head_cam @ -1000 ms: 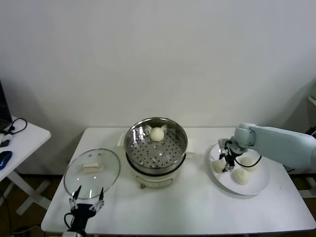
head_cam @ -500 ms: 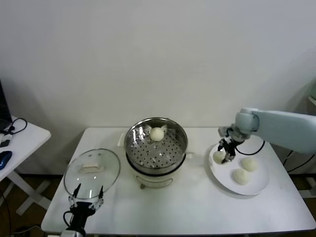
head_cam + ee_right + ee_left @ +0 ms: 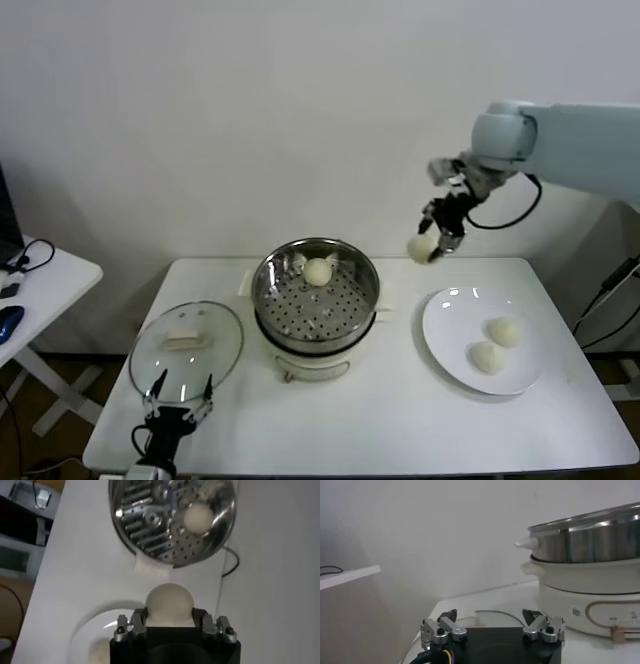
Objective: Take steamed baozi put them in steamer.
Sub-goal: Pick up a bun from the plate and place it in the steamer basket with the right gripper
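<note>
One baozi [image 3: 421, 248] clamped in right pincer [image 3: 436, 243], airborne

steamer [image 3: 316, 297] shiny perforated steel; baozi [image 3: 318, 271] smooth matt dough; lid [image 3: 187, 350] clear glass; plate [image 3: 450, 345] glossy white.

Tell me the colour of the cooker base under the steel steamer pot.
Cream-white base, with a thin tan outline around its front panel; the left wrist view shows it best.

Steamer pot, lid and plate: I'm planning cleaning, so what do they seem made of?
Steamer: polished steel bowl, mirror glints and punched holes, on a cream base, probably plastic. Lid: clear glass by the look, the table shows through it. Plate: glossy white, ceramic or melamine; can't tell.
</note>
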Tool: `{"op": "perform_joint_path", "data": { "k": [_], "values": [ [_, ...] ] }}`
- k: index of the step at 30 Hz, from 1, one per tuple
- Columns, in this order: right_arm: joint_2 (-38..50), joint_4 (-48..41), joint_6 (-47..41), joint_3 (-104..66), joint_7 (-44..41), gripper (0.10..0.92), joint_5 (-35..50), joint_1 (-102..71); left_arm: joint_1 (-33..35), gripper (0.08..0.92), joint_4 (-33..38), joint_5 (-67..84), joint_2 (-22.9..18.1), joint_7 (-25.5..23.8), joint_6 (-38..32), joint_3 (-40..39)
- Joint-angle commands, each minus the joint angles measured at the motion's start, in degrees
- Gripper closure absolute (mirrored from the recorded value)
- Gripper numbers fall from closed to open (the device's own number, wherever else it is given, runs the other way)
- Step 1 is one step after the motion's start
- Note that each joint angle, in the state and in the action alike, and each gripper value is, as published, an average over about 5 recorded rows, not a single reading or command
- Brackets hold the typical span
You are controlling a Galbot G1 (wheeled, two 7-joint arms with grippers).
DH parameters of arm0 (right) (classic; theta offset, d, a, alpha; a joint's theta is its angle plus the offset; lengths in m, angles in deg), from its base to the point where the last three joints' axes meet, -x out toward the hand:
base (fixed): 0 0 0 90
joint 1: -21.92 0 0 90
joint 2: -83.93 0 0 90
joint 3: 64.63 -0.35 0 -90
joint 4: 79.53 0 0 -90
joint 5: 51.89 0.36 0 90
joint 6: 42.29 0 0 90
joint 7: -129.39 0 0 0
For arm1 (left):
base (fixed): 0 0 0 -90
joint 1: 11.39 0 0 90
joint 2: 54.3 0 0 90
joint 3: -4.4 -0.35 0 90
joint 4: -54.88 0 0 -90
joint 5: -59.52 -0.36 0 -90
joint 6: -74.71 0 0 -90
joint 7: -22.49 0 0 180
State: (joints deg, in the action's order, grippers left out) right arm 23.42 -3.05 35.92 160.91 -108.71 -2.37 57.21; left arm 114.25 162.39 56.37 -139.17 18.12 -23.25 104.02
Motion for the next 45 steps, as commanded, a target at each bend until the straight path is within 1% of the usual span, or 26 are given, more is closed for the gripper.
{"op": "perform_joint_path", "data": {
  "k": [1, 7, 17, 27, 39, 42, 45],
  "values": [
    [-12.42, -2.41, -5.04, -11.52, 3.29, 0.412, 6.65, -4.37, 0.02, 0.177, 0.22, -0.09, 0.09, -0.01, -0.12, -0.09],
    [-17.9, -6.97, -6.79, -15.85, 6.66, 0.414, 4.18, -14.52, 0.1, 0.177, 0.54, 0.08, 0.06, 0.03, -0.27, 0.28],
    [-25.98, -16.13, -6.99, -16.61, 8.14, 0.414, -3.28, -24.74, -0.16, 0.177, 0.48, 0.41, -0.12, 0.0, -0.19, 0.68],
    [-28.15, -17.11, -7.45, -14.91, 9.44, 0.414, -10.79, -29.25, -0.26, 0.177, 0.43, 0.59, -0.03, -0.03, -0.17, 0.89],
    [-28.02, -17.5, -7.18, -12.85, 9.63, 0.413, -13.2, -29.27, -0.27, 0.177, 0.46, 0.56, -0.21, -0.08, -0.21, 0.78],
    [-27.77, -17.47, -7.03, -12.9, 9.81, 0.383, -13.45, -29.55, -0.27, 0.177, 0.39, 0.55, -0.21, -0.05, -0.28, 0.84],
    [-27.31, -17.05, -6.82, -13.25, 10.33, 0.31, -13.59, -29.64, -0.31, 0.177, 0.36, 0.56, -0.25, -0.03, -0.31, 0.88]
  ]
}}
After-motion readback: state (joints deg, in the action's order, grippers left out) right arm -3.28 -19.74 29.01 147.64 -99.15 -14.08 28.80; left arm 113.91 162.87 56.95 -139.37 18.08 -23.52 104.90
